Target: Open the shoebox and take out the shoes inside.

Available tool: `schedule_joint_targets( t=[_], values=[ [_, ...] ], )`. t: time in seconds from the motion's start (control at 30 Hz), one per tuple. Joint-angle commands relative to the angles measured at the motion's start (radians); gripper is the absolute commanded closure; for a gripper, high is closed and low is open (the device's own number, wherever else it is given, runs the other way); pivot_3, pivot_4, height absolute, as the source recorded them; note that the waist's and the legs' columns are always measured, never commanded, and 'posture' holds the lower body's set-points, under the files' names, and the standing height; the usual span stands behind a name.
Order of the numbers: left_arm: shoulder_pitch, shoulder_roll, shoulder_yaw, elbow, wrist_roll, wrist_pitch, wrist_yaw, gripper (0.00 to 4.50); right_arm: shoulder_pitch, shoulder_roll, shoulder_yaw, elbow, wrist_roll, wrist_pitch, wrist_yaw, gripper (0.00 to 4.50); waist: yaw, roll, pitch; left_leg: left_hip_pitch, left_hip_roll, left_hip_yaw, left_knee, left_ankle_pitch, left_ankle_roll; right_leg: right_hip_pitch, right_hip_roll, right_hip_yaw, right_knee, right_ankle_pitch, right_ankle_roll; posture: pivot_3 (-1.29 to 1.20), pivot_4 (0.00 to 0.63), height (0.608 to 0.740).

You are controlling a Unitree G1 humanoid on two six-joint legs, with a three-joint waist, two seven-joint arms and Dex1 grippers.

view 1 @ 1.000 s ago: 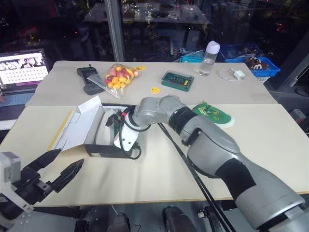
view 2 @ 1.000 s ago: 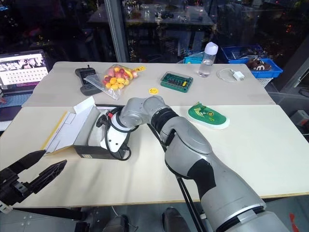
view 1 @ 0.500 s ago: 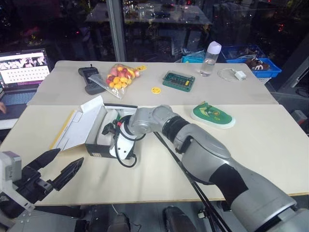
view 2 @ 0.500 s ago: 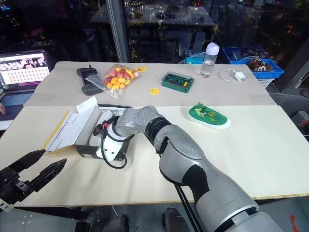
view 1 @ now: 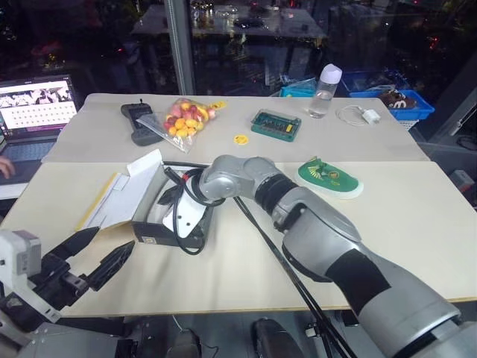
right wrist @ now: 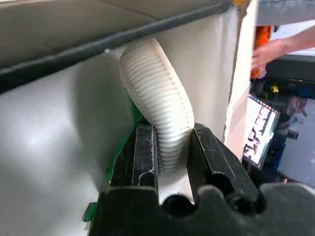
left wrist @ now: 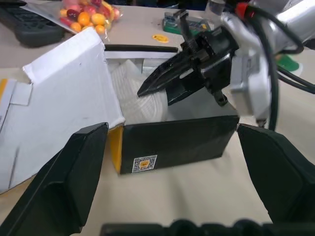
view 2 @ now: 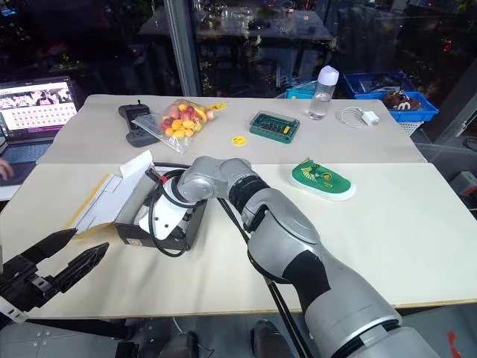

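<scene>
We saw the right claw (left wrist: 162, 83) reaching down inside the open shoebox (view 1: 160, 224) on the bench (view 1: 246, 276), pinched on a shoe's (right wrist: 160, 113) ribbed white edge, shoe running away along the claw's line, left claw (view 1: 93, 257) gaping wide nearby, empty.

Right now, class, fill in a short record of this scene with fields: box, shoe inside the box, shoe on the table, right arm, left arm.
box: shoebox, lid open, flap folded toward the robot's left
shoe inside the box: white ribbed sole gripped
shoe on the table: green shoe lying out, apart from the shoebox
right arm: right gripper inside the shoebox, fingers shut on the sole
left arm: left gripper open, short of the shoebox
</scene>
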Motion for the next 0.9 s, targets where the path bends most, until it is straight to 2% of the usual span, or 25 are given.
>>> schedule_joint_targets(
  t=[0.03,0.17,0.4,0.53,0.67,0.9],
  values=[
    [-0.012,0.011,-0.007,-0.020,-0.002,-0.014,0.006,0.00,-0.031,-0.022,-0.091,-0.048,0.098,-0.015,0.015,4.06,-0.002,0.000,0.000,0.000,0.000,0.000,0.000,0.000,0.000,0.000,0.000,0.000,0.000,0.000,0.000,0.00,0.150,0.712],
    [-0.027,0.014,-0.030,-0.020,0.003,-0.012,0.011,0.00,-0.044,-0.055,-0.127,-0.064,0.116,-0.005,-0.004,4.06,-0.001,-0.001,0.000,0.000,0.000,0.000,0.000,0.000,0.000,0.000,0.000,0.000,0.000,0.000,0.000,0.00,0.150,0.712],
    [-0.057,0.034,-0.053,-0.003,0.007,-0.006,0.012,0.00,0.010,-0.112,0.062,-0.139,-0.121,-0.054,-0.153,4.06,-0.001,-0.002,-0.001,0.000,0.000,0.000,0.000,0.000,0.000,0.000,0.000,0.000,0.000,0.000,-0.001,0.00,0.150,0.712],
    [-0.065,0.042,-0.059,0.004,0.008,-0.003,0.008,0.00,0.058,-0.131,0.122,-0.180,-0.138,-0.164,-0.094,4.06,-0.002,-0.004,-0.002,0.000,0.000,0.000,-0.001,0.000,0.000,0.000,0.000,0.000,0.000,0.000,-0.001,0.00,0.150,0.712],
    [-0.066,0.042,-0.062,0.003,0.006,-0.002,0.008,0.00,0.031,-0.156,0.178,-0.214,-0.240,-0.158,-0.214,4.06,-0.001,-0.003,-0.002,0.000,0.000,0.000,-0.001,0.000,0.000,0.000,0.000,0.001,0.000,0.002,-0.004,0.00,0.150,0.712],
    [-0.063,0.033,-0.071,-0.002,0.008,-0.007,0.011,0.00,-0.025,-0.189,0.078,-0.190,-0.106,-0.178,-0.146,4.06,0.001,-0.003,-0.002,0.000,0.000,0.000,0.000,0.000,0.000,0.000,0.000,0.001,0.000,0.002,-0.003,0.00,0.150,0.712]
  ],
)
